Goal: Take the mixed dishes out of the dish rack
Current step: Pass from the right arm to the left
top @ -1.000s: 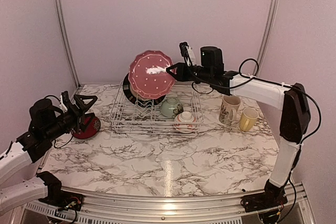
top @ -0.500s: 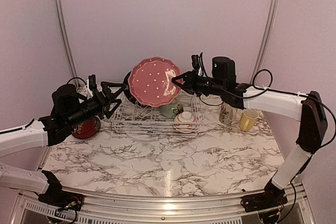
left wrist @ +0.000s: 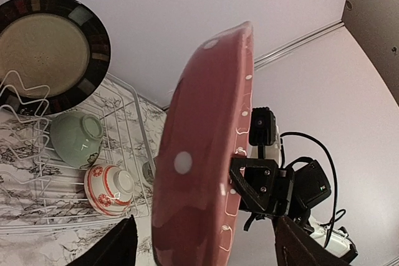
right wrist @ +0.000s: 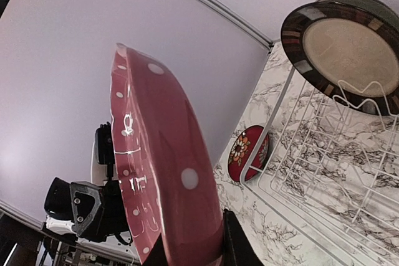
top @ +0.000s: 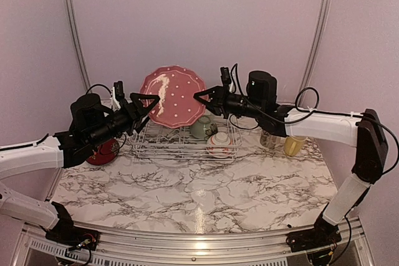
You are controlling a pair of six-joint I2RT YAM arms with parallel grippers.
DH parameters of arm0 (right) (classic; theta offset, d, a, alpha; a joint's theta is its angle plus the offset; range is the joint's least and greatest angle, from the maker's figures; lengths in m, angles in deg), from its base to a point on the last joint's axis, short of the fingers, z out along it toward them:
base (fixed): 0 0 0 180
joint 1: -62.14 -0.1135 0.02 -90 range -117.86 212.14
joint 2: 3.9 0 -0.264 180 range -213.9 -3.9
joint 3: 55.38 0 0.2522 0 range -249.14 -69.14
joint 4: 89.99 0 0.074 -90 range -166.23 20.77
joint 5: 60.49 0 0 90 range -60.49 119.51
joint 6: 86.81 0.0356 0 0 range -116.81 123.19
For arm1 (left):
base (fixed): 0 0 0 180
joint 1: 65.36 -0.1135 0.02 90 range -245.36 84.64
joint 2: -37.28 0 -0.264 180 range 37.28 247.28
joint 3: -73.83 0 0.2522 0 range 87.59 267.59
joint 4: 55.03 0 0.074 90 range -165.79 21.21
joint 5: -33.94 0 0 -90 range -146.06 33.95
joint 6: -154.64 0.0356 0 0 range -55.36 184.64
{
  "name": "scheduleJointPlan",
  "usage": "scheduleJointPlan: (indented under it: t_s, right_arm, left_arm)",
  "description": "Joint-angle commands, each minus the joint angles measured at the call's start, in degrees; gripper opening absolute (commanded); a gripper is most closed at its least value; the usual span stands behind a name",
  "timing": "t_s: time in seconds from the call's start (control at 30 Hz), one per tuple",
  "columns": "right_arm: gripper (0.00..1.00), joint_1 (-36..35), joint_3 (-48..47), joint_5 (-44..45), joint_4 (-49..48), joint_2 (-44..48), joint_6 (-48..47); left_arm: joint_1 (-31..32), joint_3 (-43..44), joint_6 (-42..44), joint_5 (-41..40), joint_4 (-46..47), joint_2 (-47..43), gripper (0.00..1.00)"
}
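Top external view: the left gripper (top: 153, 106), low beside the rack (top: 181, 144) a second ago, is now straddling the pink plate (top: 177, 95), its jaws apart and narrowing. The right gripper (top: 201, 99) is clamping the opposite rim, so a handover is probably beginning.

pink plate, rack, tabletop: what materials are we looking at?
pink dotted plate: likely glazed ceramic, glossy; bright glare streak on its face.
dish rack: thin wire, white-coated, probably metal underneath.
table: marble-patterned, glossy, reflects the light; stone or laminate, cannot tell.
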Motion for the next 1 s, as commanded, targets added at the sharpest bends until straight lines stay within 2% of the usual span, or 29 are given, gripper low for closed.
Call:
scheduleJointPlan:
  t_s: [0.0,0.37,0.53,0.63,0.7,0.83,0.9,0.93,0.97]
  right_arm:
    - [0.0,-1.0,-1.5,-2.5,-12.4,0.7,4.0]
    - [0.0,-2.1,-1.6,-4.0,-15.3,-1.8,5.9]
    - [0.0,-2.3,-1.3,-3.6,-16.0,-2.4,5.5]
    - [0.0,-2.5,-1.2,-1.7,-14.4,-1.9,3.3]
    - [0.04,-2.6,-1.1,-0.5,-13.6,-1.8,2.0]
    - [0.15,-2.6,-1.0,-0.3,-14.2,-2.7,1.6]
    - [0.29,-2.6,-0.8,-0.5,-15.2,-3.2,1.5]
    - [0.45,-2.6,-0.8,-0.4,-15.3,-3.3,1.4]
    - [0.56,-2.6,-0.8,0.1,-15.1,-3.4,1.1]
  left_arm:
    - [0.3,1.0,0.1,-2.5,-2.4,0.9,0.74]
    - [0.3,0.0,-1.8,-2.4,0.1,-0.5,0.52]
    - [0.3,-0.2,-1.9,-5.6,-3.8,-2.2,0.33]
    - [0.2,-0.5,-3.0,-8.3,-6.9,-3.8,0.14]
    - [0.1,-0.8,-4.4,-9.8,-8.8,-4.8,0.02]
    - [-0.3,-1.0,-7.2,-11.2,-11.2,-6.1,0.0]
    - [-0.8,-1.3,-8.7,-11.4,-11.8,-6.8,0.0]
    - [-1.2,-1.7,-9.4,-11.4,-11.9,-7.3,0.0]
    - [-1.7,-2.0,-9.9,-11.4,-12.1,-7.8,0.0]
